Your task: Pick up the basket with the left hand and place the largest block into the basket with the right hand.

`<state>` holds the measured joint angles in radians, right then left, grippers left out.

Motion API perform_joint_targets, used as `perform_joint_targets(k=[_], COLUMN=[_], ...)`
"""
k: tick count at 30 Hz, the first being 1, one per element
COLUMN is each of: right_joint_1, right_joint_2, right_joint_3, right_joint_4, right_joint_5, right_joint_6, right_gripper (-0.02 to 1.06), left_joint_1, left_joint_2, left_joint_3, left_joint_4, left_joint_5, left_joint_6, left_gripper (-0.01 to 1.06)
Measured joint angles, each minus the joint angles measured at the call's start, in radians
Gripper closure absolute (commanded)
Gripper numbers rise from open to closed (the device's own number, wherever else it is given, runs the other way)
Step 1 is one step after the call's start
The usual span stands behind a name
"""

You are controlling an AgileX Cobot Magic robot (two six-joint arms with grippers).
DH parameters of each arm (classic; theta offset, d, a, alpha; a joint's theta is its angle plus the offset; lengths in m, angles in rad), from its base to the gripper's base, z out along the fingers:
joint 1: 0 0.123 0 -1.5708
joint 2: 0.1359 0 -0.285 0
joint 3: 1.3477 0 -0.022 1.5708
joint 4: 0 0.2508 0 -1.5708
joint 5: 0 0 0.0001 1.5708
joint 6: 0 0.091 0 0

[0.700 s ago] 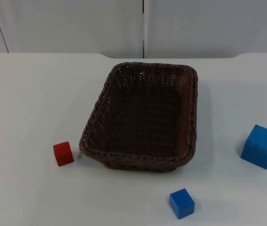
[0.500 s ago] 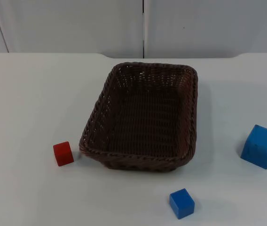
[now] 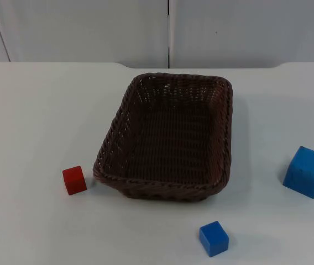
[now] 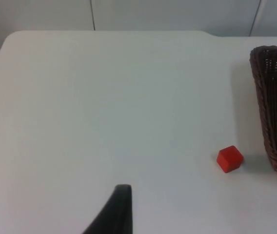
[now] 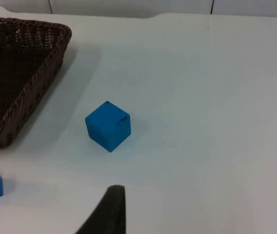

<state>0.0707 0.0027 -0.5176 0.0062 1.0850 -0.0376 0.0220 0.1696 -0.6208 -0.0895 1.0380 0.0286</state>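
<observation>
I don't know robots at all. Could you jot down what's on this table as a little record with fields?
basket: brown wicker basket, empty, standing mid-table
largest block: big blue block, on the table on the basket's right, apart from it
small blue block, on the table in front of the basket
red block, just off the basket's front left corner
left tool: one black fingertip above bare table
right tool: one fingertip high above the table
held: nothing

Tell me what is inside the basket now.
Nothing is inside the basket: its woven floor is bare. The big blue block, small blue block and red block all sit outside on the table.
</observation>
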Motion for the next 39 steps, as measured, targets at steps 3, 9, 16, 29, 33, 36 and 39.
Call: perform_joint_targets(k=[3,9,16,29,33,36,39], right_joint_1=[0.0,0.0,0.0,0.0,0.0,0.0,0.0], right_joint_2=[0.0,0.0,0.0,0.0,0.0,0.0,0.0], right_joint_3=[0.0,0.0,0.0,0.0,0.0,0.0,0.0], right_joint_4=[0.0,0.0,0.0,0.0,0.0,0.0,0.0], right_joint_5=[0.0,0.0,0.0,0.0,0.0,0.0,0.0], right_joint_6=[0.0,0.0,0.0,0.0,0.0,0.0,0.0], right_gripper=[-0.01,-0.01,-0.01,-0.01,-0.01,-0.01,-0.01], left_joint_1=[0.0,0.0,0.0,0.0,0.0,0.0,0.0], left_joint_2=[0.028,0.087,0.161,0.328,0.436,0.477,0.57], left_joint_3=[-0.008,-0.009,-0.009,-0.025,-0.075,-0.092,-0.135], left_joint_4=[-0.002,-0.046,-0.112,-0.127,-0.159,-0.168,-0.182], left_joint_5=[-0.024,-0.054,-0.097,-0.156,-0.17,-0.18,-0.197], left_joint_6=[0.0,0.008,0.051,0.089,0.129,0.143,0.168], left_gripper=[0.0,0.0,0.0,0.0,0.0,0.0,0.0])
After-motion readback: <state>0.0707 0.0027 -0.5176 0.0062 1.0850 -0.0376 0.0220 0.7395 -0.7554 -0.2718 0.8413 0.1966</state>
